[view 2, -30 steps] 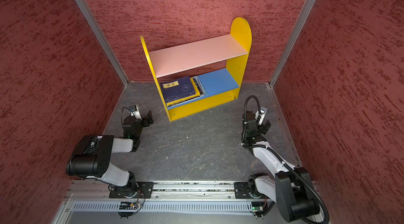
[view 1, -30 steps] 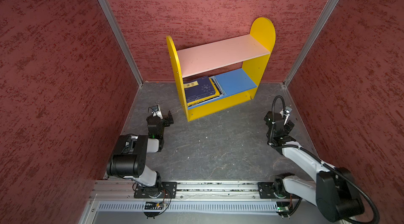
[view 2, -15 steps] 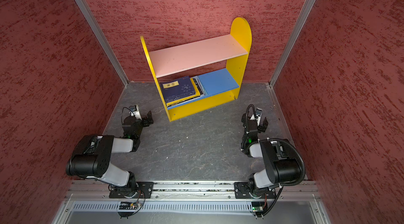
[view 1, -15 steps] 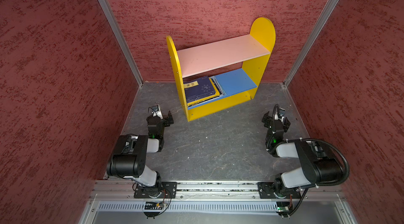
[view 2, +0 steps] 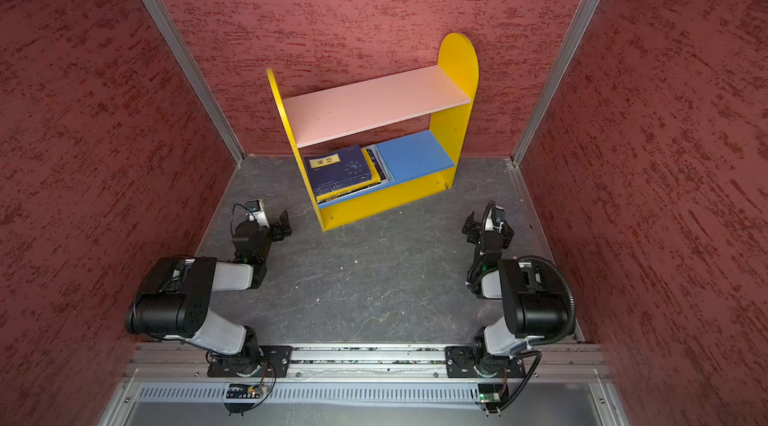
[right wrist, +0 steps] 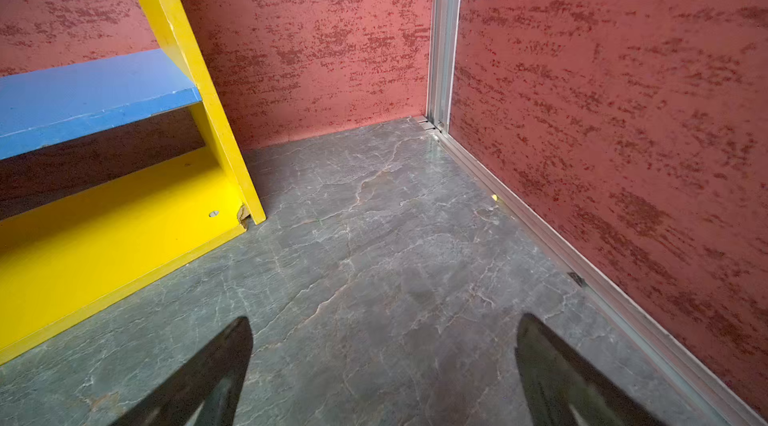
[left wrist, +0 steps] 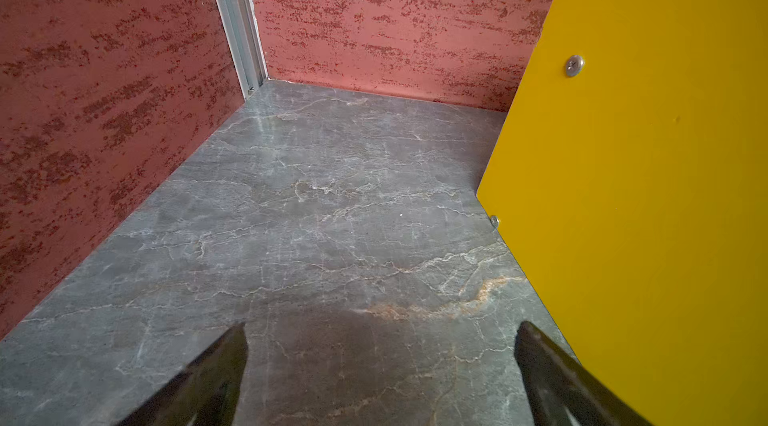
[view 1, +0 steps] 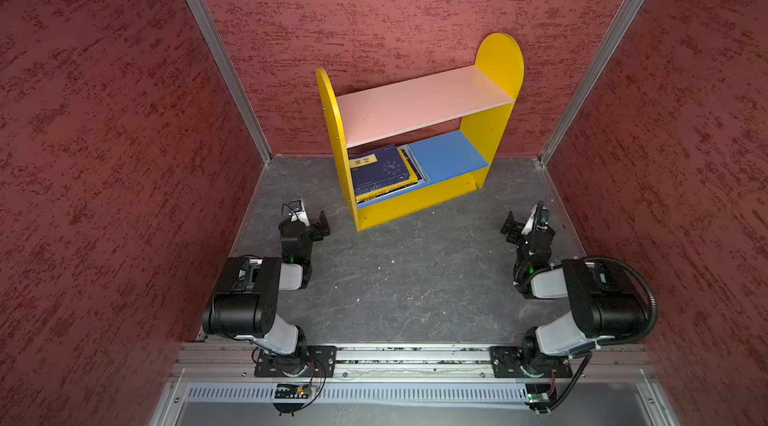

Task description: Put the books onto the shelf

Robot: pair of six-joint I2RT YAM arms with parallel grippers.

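Grey marbled counter (view 1: 395,286), red textured walls (view 1: 104,154) on 3 sides. At far centre the shelf (view 1: 494,66); the books (view 1: 388,186) lie stacked on left end of its blue board (view 1: 449,151). Top book (view 1: 380,172) navy w/ yellow label (view 1: 363,161), writing too small to read. Left claw (view 1: 323,227) and right claw (view 1: 512,230) both spread, empty, at near side of shelf.
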